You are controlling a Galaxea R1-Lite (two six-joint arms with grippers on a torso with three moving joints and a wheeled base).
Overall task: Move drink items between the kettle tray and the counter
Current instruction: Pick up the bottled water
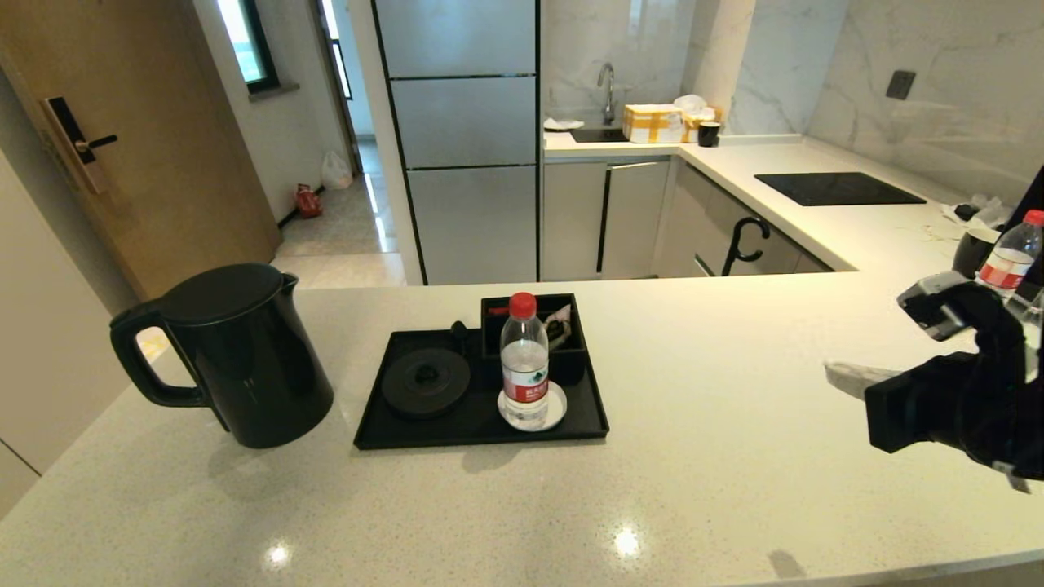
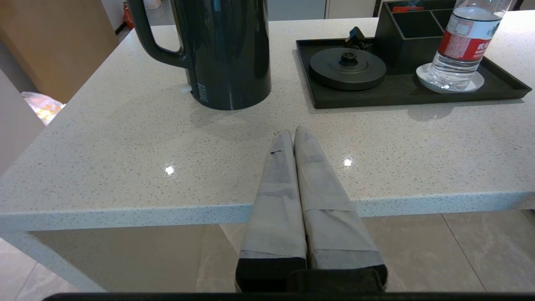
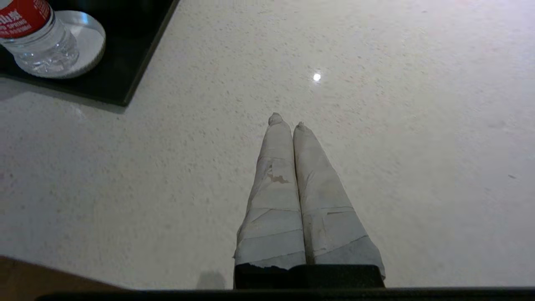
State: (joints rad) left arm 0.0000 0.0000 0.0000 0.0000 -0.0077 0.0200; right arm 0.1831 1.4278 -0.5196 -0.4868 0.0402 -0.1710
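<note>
The black kettle [image 1: 236,359] stands on the counter [image 1: 734,473], left of the kettle tray [image 1: 391,424], with its handle turned to the left. On the tray, the water bottle [image 1: 524,359] stands upright on the white coaster [image 1: 557,412], beside the round kettle base [image 1: 426,381]. My right gripper [image 1: 833,375] hovers shut and empty over bare counter, well right of the tray; the right wrist view shows the right gripper [image 3: 287,122] with fingers pressed together. My left gripper [image 2: 293,133] is shut and empty just over the counter's near edge, short of the kettle [image 2: 228,50].
A small divided black box [image 1: 530,322] sits at the tray's back. A second bottle [image 1: 1010,259] and a black cup [image 1: 975,249] stand at the far right behind my right arm. The black hob [image 1: 836,189] and yellow boxes [image 1: 652,122] lie further back.
</note>
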